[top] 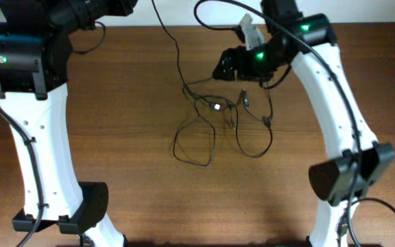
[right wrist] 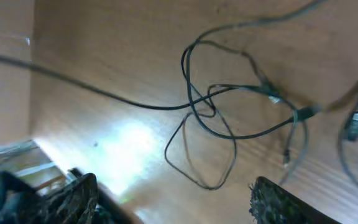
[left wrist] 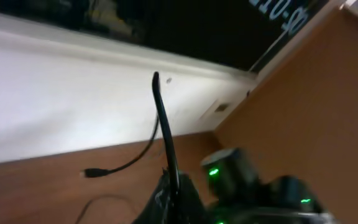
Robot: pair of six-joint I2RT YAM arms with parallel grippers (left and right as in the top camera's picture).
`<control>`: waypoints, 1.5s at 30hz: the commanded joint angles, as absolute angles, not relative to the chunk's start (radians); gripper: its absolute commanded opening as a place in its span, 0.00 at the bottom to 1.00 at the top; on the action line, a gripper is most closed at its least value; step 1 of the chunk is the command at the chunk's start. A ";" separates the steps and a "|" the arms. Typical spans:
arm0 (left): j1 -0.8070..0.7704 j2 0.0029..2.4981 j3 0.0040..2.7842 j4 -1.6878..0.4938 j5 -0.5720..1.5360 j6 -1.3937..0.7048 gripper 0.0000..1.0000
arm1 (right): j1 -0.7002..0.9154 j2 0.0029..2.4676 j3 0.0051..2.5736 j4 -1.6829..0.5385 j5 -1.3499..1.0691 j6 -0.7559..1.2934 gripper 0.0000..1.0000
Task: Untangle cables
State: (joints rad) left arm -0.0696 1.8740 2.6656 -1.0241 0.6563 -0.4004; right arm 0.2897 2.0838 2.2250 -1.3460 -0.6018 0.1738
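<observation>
Only writing: white characters on a dark panel (left wrist: 278, 12) at the top right of the left wrist view, cut off by the frame and not readable for sure. No brand marks visible elsewhere.

Brown wood-grain desk (top: 115, 137), with a bright glare patch in the right wrist view. White wall (left wrist: 55, 93) beyond the far edge.

The cables (top: 211, 110) lie in a loose tangle at mid-desk, slightly right of center. Loops spread toward the near side, and one strand runs off the far edge. Small plug ends show in the knot (right wrist: 210, 118).

The left fingers (left wrist: 166, 202) are closed on one black cord, whose end sticks up past them.

The right fingers (right wrist: 73, 199) are spread wide and hold nothing. They hang well above the tangle's far side (top: 228, 65). Green lights glow on the right arm (top: 334, 103).
</observation>
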 commanded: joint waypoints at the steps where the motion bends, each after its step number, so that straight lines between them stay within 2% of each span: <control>1: -0.062 1.866 2.670 -0.988 0.670 -0.445 0.00 | 0.311 2.133 2.217 -1.335 -0.670 0.134 0.78; 2: -0.062 1.866 2.670 -0.988 0.670 -0.445 0.00 | 0.327 2.141 2.214 -1.315 -0.670 0.063 0.78; 3: -0.062 1.866 2.670 -0.981 0.670 -0.445 0.00 | 0.360 2.150 2.214 -1.265 -0.670 -0.113 0.65; 4: -0.062 1.866 2.670 -0.976 0.670 -0.445 0.00 | 0.379 2.152 2.209 -1.229 -0.670 -0.165 0.61; 7: -0.062 1.866 2.669 -0.961 0.670 -0.445 0.00 | 0.412 2.152 2.153 -1.095 -0.803 -0.286 0.58; 9: -0.062 1.866 2.669 -0.962 0.670 -0.445 0.00 | 0.412 2.152 2.093 -1.017 -0.889 -0.292 0.57; 13: -0.062 1.866 2.669 -0.959 0.670 -0.445 0.00 | 0.411 2.152 1.934 -0.896 -0.912 -0.281 0.46; 14: -0.062 1.866 2.669 -0.959 0.670 -0.445 0.00 | 0.410 2.152 1.927 -0.888 -0.907 -0.281 0.39; 16: -0.062 1.866 2.669 -0.966 0.669 -0.444 0.00 | 0.410 2.151 1.929 -0.869 -0.905 -0.264 0.15; 17: -0.062 1.866 2.669 -0.978 0.657 -0.437 0.00 | 0.401 2.149 1.932 -0.855 -0.906 -0.194 0.04; 19: -0.062 1.866 2.669 -1.047 0.567 -0.389 0.00 | 0.379 2.103 1.953 -0.859 -0.906 -0.088 0.04; 23: -0.062 1.866 2.669 -1.299 0.076 -0.304 0.00 | 0.371 1.839 1.983 -0.871 -0.811 0.036 0.04; 27: -0.062 1.866 2.669 -1.408 -0.178 -0.273 0.00 | 0.371 1.611 1.983 -0.877 -0.693 0.122 0.04; 30: -0.062 1.866 2.669 -1.412 -0.181 -0.244 0.00 | 0.371 1.508 1.983 -0.817 -0.591 0.312 0.04; 33: -0.062 1.866 2.669 -1.423 -0.180 -0.236 0.00 | 0.371 1.479 1.983 -0.737 -0.369 0.384 0.04; 37: -0.062 1.866 2.669 -1.434 -0.180 -0.236 0.00 | 0.301 1.476 2.037 -0.556 -0.516 0.525 0.04; 39: -0.062 1.866 2.669 -1.434 -0.181 -0.229 0.00 | 0.258 1.486 2.046 -0.625 -0.521 0.522 0.04; 42: -0.062 1.866 2.669 -1.432 -0.180 -0.229 0.00 | 0.254 1.581 2.046 -0.898 -0.466 0.474 0.04; 45: -0.063 1.866 2.669 -1.442 -0.063 -0.117 0.00 | 0.260 1.607 2.046 -0.945 -0.572 0.421 0.04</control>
State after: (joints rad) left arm -0.0696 1.8740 2.6659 -1.4399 -0.1570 -0.2226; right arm 0.2584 1.6108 2.0430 -0.9401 -0.4995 0.4706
